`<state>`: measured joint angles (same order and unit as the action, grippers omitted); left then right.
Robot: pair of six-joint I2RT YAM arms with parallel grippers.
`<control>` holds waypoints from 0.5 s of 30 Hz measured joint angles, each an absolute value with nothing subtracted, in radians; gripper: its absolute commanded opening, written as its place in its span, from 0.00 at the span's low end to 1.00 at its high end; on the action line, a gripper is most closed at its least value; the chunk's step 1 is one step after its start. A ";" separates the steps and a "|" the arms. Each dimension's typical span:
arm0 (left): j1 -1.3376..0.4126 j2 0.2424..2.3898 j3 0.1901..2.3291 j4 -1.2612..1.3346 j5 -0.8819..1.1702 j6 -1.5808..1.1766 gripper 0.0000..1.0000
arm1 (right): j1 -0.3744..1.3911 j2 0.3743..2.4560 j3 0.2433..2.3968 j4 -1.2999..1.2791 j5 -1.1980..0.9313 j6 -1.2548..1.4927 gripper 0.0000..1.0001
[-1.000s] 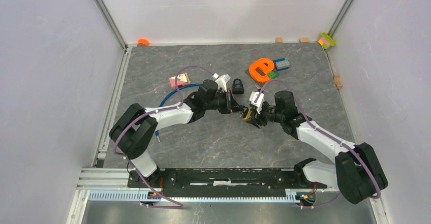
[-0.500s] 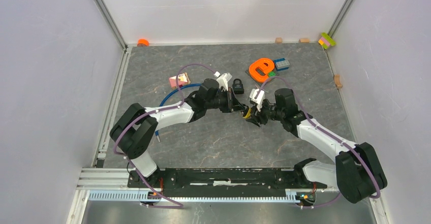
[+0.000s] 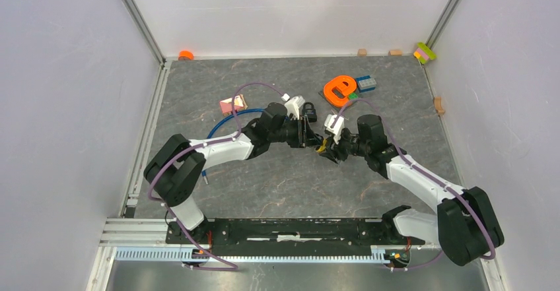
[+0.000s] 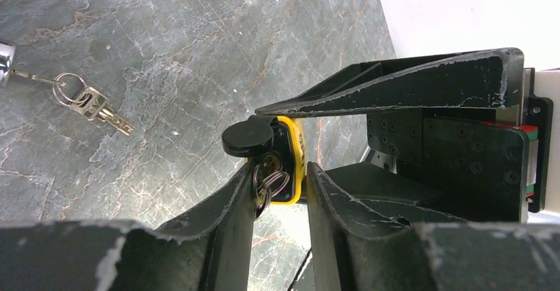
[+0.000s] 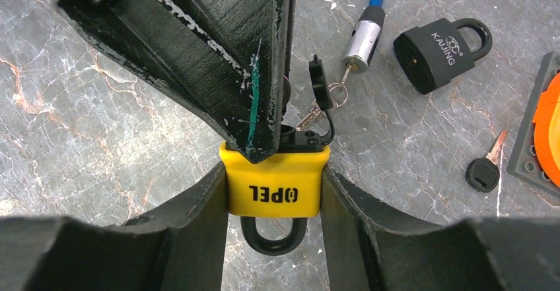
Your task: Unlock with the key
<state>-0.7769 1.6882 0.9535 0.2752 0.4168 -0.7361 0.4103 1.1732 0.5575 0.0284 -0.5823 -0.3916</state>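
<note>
My right gripper (image 5: 274, 172) is shut on the yellow padlock (image 5: 274, 185), a finger on each side of its body, and holds it above the table. The black shackle (image 5: 272, 238) points back toward the wrist. In the left wrist view the key (image 4: 269, 167) sits in the keyhole on the padlock's (image 4: 295, 152) end face, its ring (image 4: 267, 185) hanging against one finger. A round black keyhole cover (image 4: 247, 138) is swung aside. My left gripper (image 4: 282, 172) is open, its fingers either side of the key with a gap. Seen from above, the left gripper (image 3: 308, 134) and right gripper (image 3: 328, 150) meet mid-table.
A black padlock (image 5: 441, 50) lies beyond the grippers beside a blue cable lock (image 5: 366, 27). A black-headed key (image 5: 485, 169) lies to the right, and a small key bunch (image 4: 89, 101) rests on the table. An orange letter (image 3: 340, 89), blue brick (image 3: 366, 83) and pink block (image 3: 231, 104) sit further back.
My left gripper's jaws have parted from shut, leaving the key in the padlock. The right gripper still holds the padlock in about the same place.
</note>
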 measured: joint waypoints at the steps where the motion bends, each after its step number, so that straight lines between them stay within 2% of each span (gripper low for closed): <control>1: -0.777 1.688 0.954 0.276 0.419 -0.735 0.43 | 0.409 1.171 0.558 0.028 -0.583 -0.392 0.00; 7: -0.779 1.681 0.955 0.255 0.442 -0.722 0.51 | 0.397 1.147 0.557 0.057 -0.594 -0.411 0.00; 15: -0.764 1.660 0.955 0.242 0.461 -0.716 0.56 | 0.389 1.119 0.555 0.069 -0.635 -0.451 0.00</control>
